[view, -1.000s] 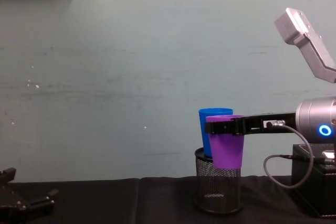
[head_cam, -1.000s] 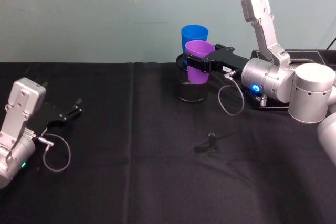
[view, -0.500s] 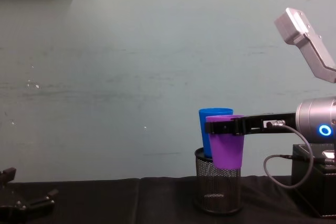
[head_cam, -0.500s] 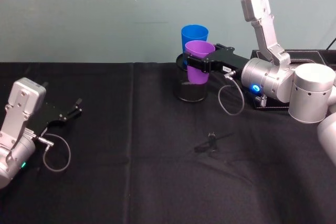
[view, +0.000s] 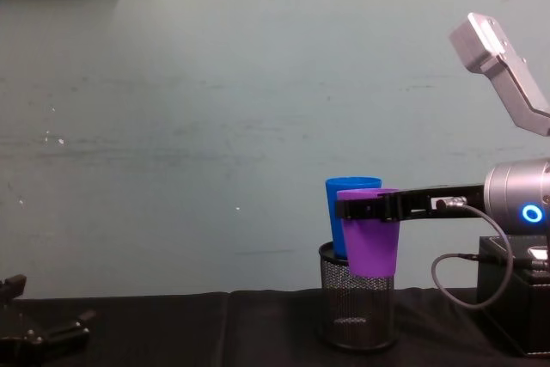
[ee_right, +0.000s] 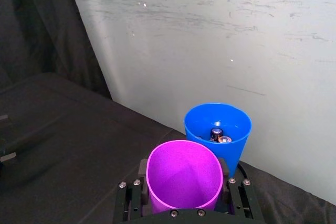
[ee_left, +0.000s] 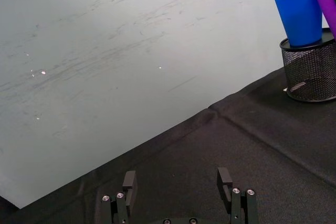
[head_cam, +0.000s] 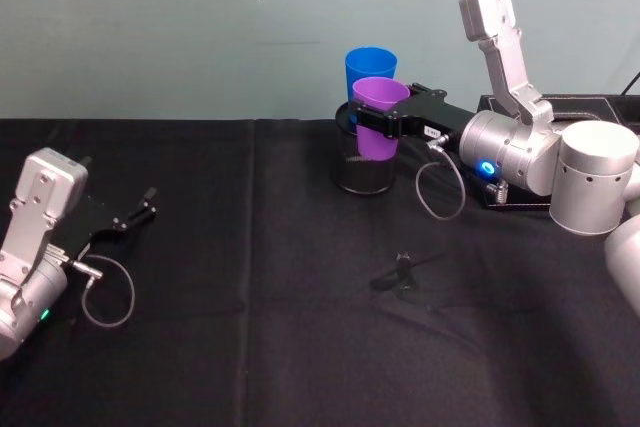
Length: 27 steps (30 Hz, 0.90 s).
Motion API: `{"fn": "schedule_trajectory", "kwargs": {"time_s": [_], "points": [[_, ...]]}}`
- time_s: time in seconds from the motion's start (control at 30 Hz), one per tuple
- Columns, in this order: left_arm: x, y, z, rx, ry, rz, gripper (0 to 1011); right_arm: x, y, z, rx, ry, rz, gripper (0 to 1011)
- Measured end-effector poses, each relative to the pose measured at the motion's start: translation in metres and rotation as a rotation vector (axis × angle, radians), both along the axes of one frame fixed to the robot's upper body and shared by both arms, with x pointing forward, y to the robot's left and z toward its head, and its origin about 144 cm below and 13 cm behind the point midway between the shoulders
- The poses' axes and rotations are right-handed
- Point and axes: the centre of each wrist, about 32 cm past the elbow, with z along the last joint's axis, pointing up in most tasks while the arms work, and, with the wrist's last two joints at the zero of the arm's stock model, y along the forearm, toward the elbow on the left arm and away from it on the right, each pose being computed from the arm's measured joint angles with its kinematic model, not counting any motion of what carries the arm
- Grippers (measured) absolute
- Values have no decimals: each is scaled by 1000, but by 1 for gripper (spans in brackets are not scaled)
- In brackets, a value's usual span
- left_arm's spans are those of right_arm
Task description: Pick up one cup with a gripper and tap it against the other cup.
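The right hand [head_cam: 378,125] is closed around the purple cup [head_cam: 376,147], pressing it from both sides a little under the rim. It holds the cup upright and off the tabletop [head_cam: 300,347]. The silver arm [head_cam: 510,152] reaches in from 3 o'clock, so the cup sits at the 9 o'clock end of the hand. The blue cup [head_cam: 370,62] stands on top of the black wire-mesh pot [head_cam: 362,179]. The purple cup is just beside it on its 6 o'clock side, toward the robot, and its rim is a little lower than the blue rim. We cannot tell whether the two cups touch. In the chest view the purple base is lower than the top of the pot. The left hand [head_cam: 138,207] is low over the tabletop at the 9 o'clock side, well apart from the cups. Its fingers [ee_left: 129,181] are spread with nothing between them.
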Motion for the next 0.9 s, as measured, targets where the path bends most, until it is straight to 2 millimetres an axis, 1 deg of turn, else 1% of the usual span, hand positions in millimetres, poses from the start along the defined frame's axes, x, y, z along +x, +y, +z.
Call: {"fn": "schedule_trajectory", "kwargs": {"time_s": [0.9], "points": [[0, 0, 0, 0, 0, 0, 1000, 0, 0, 0, 0, 0, 0, 739]]}}
